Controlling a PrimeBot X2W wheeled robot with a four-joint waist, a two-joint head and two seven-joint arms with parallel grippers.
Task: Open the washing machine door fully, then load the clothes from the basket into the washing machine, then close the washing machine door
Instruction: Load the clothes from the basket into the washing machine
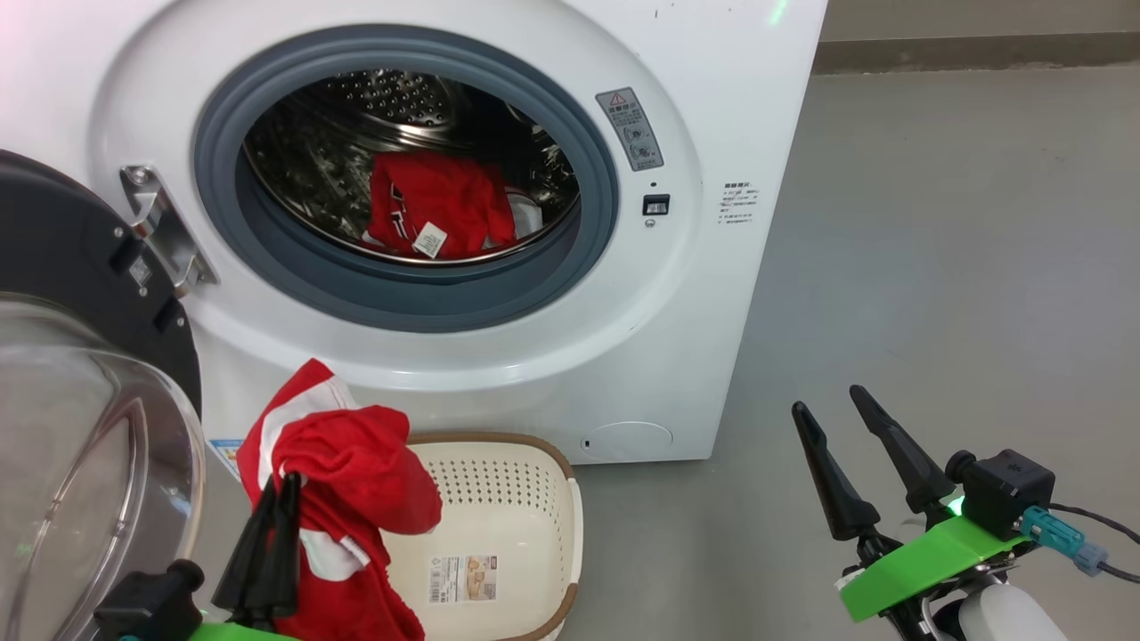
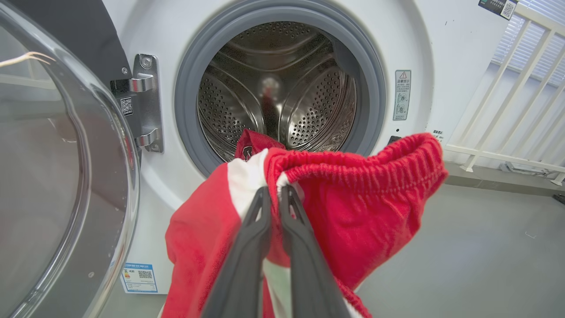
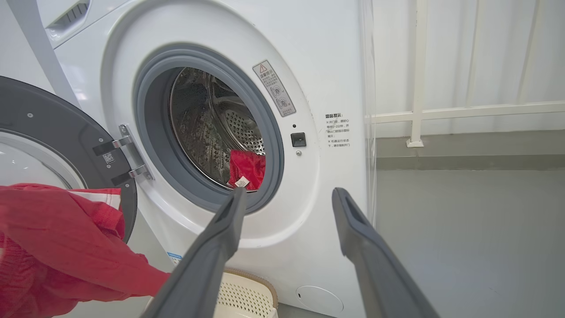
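Red garment (image 1: 356, 481) is being gripped in the closed left gripper (image 1: 278, 485) before the washing machine (image 1: 712, 267), while the right gripper (image 1: 826, 399) is being held wide open, empty, off its right corner.

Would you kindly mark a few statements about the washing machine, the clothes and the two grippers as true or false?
1. The washing machine door stands open. True.
2. The left gripper is open and empty. False: it is shut on a red garment.
3. A second red garment lies inside the washing machine. True.
4. The right gripper grips the basket. False: it is open, holds nothing and is apart from the basket.
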